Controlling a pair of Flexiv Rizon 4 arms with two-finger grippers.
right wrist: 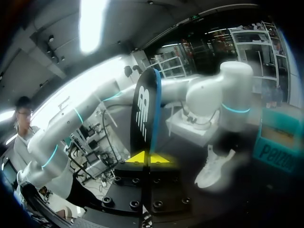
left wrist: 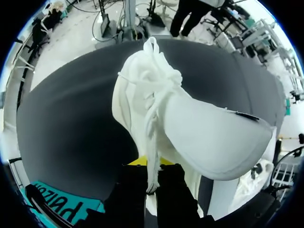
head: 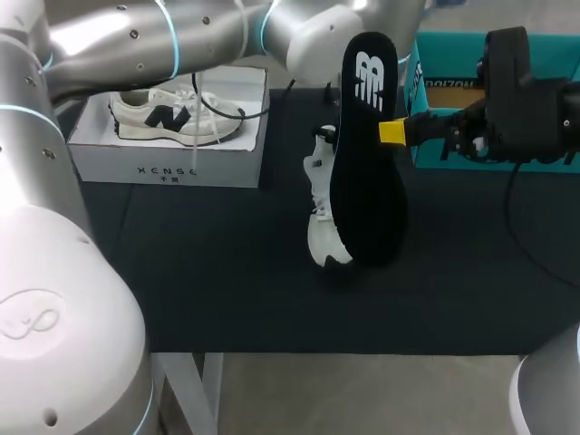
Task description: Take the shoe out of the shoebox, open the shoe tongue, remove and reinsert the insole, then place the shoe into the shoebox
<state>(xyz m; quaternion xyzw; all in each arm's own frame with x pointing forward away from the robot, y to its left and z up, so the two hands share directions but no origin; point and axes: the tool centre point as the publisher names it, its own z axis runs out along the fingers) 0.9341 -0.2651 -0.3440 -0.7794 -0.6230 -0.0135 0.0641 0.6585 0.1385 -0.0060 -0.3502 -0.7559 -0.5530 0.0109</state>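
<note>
Three steps seem done: the shoe [head: 319, 227] rests on its sole on the table [head: 227, 272], outside the shoebox [head: 168, 154], pinched by the left gripper [left wrist: 151, 183], while the right gripper [head: 391, 132] squeezes the black insole [head: 367, 163] held up beside it, so reinserting and boxing remain.

1. black insole [head: 367, 154]: a large white logo mark on its upper end.
2. white shoebox [head: 168, 163]: 1 line of dark spaced capitals on the front wall, with smaller characters beneath.
3. teal box [head: 453, 91]: a word in lettering along its side.
4. sneaker [head: 177, 116] lying in the shoebox: a dark letter-shaped mark on its side.
</note>
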